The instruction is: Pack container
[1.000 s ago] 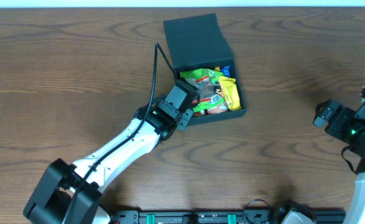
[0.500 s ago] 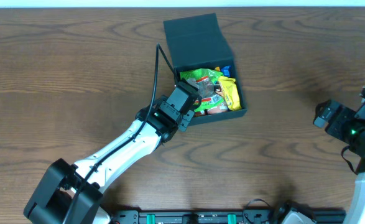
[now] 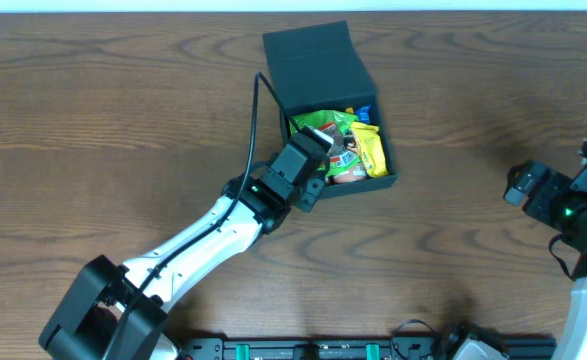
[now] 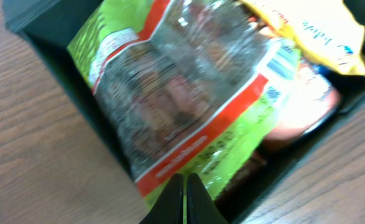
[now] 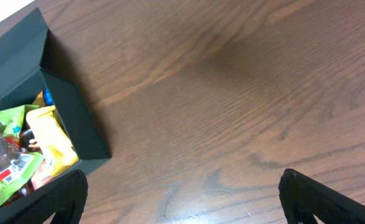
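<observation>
The dark teal container (image 3: 313, 60) stands open at the table's far middle, its flap lid tipped back. Inside lie a green and red clear-window snack packet (image 3: 325, 127), a yellow packet (image 3: 370, 148) and other snacks. My left gripper (image 3: 318, 162) is shut, with its tips over the near left edge of the box. In the left wrist view its fingertips (image 4: 185, 183) are pressed together right at the green packet's (image 4: 182, 93) lower edge, beside the container wall (image 4: 76, 81). My right gripper (image 5: 182, 199) is open and empty over bare wood, far right of the container (image 5: 70, 118).
The box also holds a pinkish-orange packet (image 4: 306, 106) and a blue item (image 3: 365, 110). The right arm (image 3: 563, 205) sits near the table's right edge. The left arm's cable (image 3: 253, 110) arcs beside the box's left side.
My left gripper has moved a little to the right, further over the box edge and onto the green packet. The right arm has not moved.
</observation>
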You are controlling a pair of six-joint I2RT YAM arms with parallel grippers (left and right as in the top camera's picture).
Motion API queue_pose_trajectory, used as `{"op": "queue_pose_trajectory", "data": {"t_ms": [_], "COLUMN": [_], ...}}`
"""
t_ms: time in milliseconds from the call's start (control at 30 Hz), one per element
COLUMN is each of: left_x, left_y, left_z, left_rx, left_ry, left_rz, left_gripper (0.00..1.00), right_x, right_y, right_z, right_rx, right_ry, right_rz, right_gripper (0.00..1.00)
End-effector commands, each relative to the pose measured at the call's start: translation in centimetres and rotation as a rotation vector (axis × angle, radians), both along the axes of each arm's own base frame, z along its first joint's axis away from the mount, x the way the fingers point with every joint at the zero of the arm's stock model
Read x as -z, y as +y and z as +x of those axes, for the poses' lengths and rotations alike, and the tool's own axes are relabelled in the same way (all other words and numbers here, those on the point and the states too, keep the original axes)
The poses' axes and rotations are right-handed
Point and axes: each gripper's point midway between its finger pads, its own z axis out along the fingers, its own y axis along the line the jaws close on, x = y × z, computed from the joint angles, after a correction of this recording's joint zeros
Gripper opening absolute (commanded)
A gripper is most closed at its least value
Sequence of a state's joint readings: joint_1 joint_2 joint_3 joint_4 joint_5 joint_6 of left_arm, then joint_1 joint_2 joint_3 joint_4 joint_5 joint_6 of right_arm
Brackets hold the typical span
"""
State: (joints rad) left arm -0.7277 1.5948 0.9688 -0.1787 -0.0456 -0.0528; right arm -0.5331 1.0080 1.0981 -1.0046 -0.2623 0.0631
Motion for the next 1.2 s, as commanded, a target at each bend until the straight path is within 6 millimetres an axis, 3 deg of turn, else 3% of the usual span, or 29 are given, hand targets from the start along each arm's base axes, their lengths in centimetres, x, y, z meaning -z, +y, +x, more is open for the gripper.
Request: {"op": "queue_pose_trajectory", "data": {"t_ms": [0, 367, 667, 833, 1000, 1167], "left_x": [0.6, 3.9, 2.3, 1.9, -0.5, -5.5], "left_y": [0.1, 0.0, -2.3, -2.6, -2.4, -1.3], "left_z": [-0.4, -0.2, 0.7, 0.4, 0.2, 0.2], "left_rx": [0.002, -0.006, 0.020, 0.055, 0.057, 0.022], "left_ry": [0.020, 0.053, -0.030, -0.052, -0.082, -0.179], "left_rz": [-0.002, 0.051, -0.024, -0.005, -0.031, -0.073], "left_gripper": [0.06, 0.06, 0.06, 0.06, 0.05, 0.06], "right_x": [-0.1, -0.1, -0.1, -0.1, -0.1, -0.1], "right_y": [-0.2, -0.2, -0.2, -0.2, -0.2, -0.2], "right_z": [0.0, 0.0, 0.0, 0.0, 0.0, 0.0], "right_rx": [-0.003, -0.003, -0.003, -0.003, -0.003, -0.003], "right_ry": [-0.004, -0.004, -0.004, -0.004, -0.004, -0.004], "right_rz": [-0.004, -0.004, -0.004, -0.004, -0.004, -0.004], "right_gripper": [0.99, 0.99, 0.99, 0.99, 0.99, 0.99]}}
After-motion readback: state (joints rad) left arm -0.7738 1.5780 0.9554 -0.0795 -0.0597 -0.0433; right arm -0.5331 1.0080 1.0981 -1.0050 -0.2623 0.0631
